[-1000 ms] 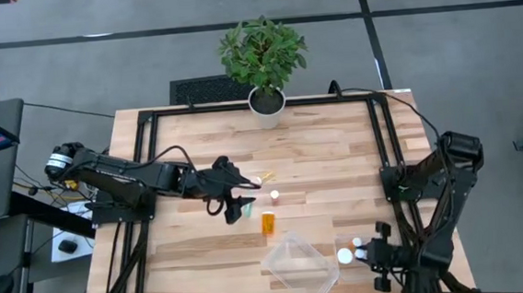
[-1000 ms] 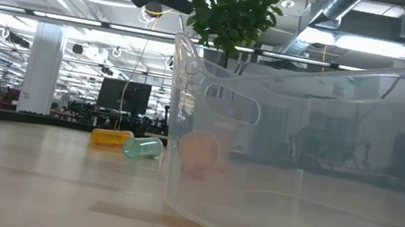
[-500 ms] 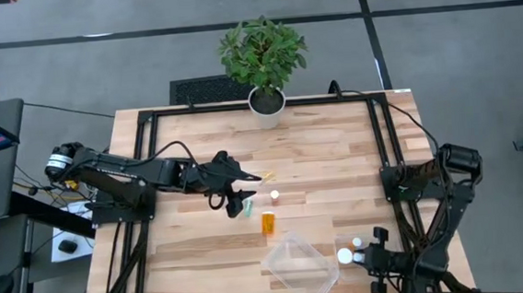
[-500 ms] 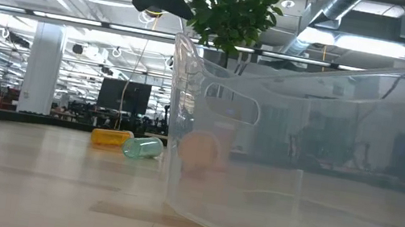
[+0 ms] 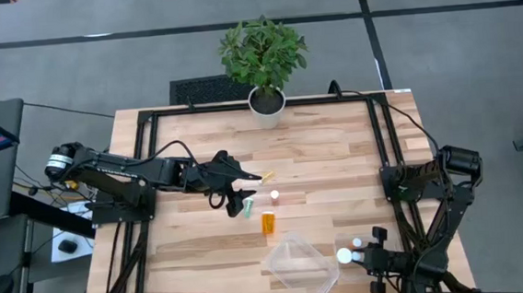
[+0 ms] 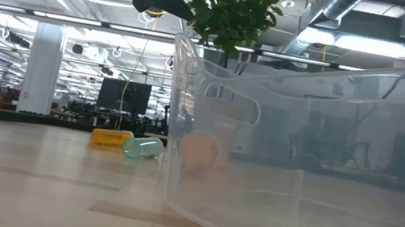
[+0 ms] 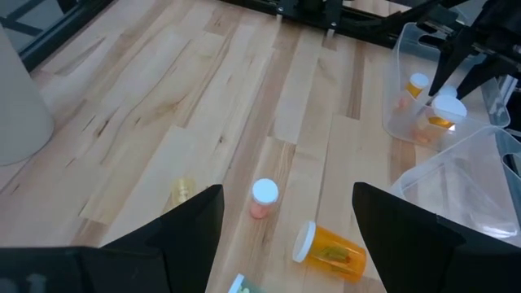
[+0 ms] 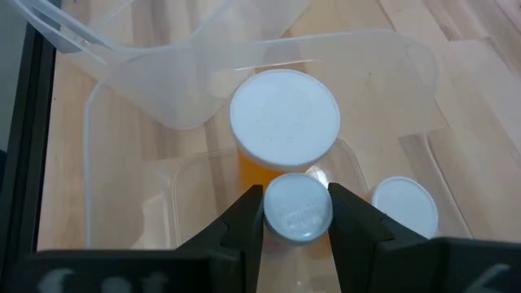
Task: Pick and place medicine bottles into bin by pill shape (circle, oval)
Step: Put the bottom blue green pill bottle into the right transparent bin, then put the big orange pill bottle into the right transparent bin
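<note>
My left gripper hangs open above the table's middle, over several loose bottles. In its wrist view a small pinkish bottle with a white cap stands upright. An amber bottle and a yellowish one lie on their sides, and a greenish one lies nearest. My right gripper is shut on a small white-capped bottle over a small clear bin at the near right. My right gripper pinches the small bottle at its white cap between its two fingers, which come from above and point down. The cap faces up and hides the bottle's body. The bottle hangs upright over the small bin, above a larger white-capped amber bottle.
A large clear bin stands at the table's near middle and fills the low view. The small bin also holds another white-capped bottle. A potted plant stands at the far edge. Black frame rails run along both table sides.
My left gripper has gone a little toward the far edge. My right arm has lowered slightly with its bottle. The bottles on the table have not moved.
</note>
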Tool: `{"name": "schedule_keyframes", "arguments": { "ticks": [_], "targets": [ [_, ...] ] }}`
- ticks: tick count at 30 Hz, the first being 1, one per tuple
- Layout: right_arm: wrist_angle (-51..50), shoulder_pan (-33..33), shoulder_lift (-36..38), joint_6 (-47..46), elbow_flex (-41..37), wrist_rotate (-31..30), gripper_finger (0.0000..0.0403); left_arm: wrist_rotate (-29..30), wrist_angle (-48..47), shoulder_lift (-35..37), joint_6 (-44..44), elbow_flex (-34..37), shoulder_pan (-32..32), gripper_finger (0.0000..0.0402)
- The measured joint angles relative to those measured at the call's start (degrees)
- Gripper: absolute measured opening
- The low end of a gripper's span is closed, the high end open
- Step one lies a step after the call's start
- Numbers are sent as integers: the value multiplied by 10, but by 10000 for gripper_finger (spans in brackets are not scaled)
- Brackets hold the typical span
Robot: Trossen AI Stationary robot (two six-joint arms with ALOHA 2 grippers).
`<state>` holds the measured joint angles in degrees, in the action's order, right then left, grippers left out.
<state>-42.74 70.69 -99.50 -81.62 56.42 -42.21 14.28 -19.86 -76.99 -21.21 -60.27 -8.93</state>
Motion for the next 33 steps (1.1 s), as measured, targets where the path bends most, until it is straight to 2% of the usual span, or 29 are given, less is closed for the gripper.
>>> {"name": "schedule_keyframes", "arguments": {
  "ticks": [5,16,33],
  "targets": [
    [-1,4,0,0,0,3,132,0,0,0,0,0,0,265],
    [-2,6,1,9,8,28,194,0,0,0,0,0,0,265],
    [-81,5,2,25,71,44,193,7,0,0,7,0,0,265]
  ]
}}
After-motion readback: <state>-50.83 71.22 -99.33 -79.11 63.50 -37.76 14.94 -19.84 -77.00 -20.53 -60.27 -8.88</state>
